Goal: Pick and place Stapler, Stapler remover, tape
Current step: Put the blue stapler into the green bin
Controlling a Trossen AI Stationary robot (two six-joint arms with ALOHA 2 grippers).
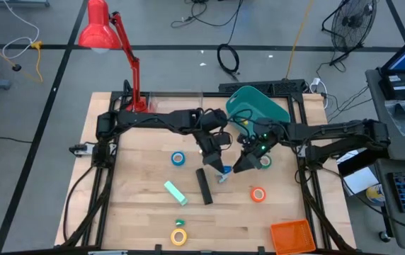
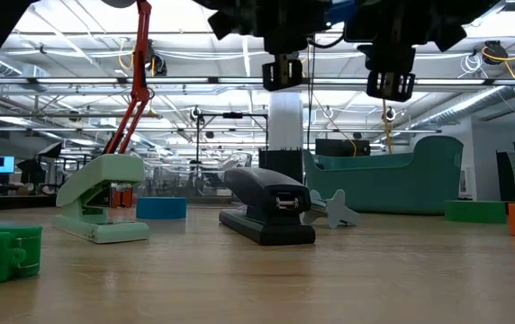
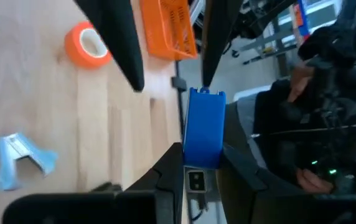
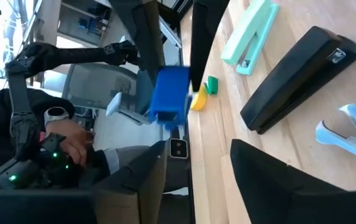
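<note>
The black stapler (image 1: pixel 204 185) lies flat mid-table, also in the low view (image 2: pixel 266 211) and the right wrist view (image 4: pixel 296 78). The pale blue staple remover (image 1: pixel 224 174) (image 3: pixel 19 160) sits just right of it. The tape rolls lie flat: blue (image 1: pixel 178 159), green (image 1: pixel 264 161), orange (image 1: pixel 258 194) (image 3: pixel 88 45), yellow (image 1: pixel 179 236). My left gripper (image 1: pixel 213 160) (image 3: pixel 170 81) holds a small blue block above the stapler's far end and the remover. My right gripper (image 1: pixel 248 160) (image 4: pixel 175 68) hangs open between the remover and the green roll. Both are raised well off the table (image 2: pixel 282 72) (image 2: pixel 390 83).
A mint-green stapler (image 1: pixel 175 192) lies left of the black one. A small green block (image 1: pixel 180 223) sits by the yellow roll. A teal bin (image 1: pixel 255 106) stands at the far edge, an orange basket (image 1: pixel 291 236) at the near right corner, and a red lamp (image 1: pixel 137 85) far left.
</note>
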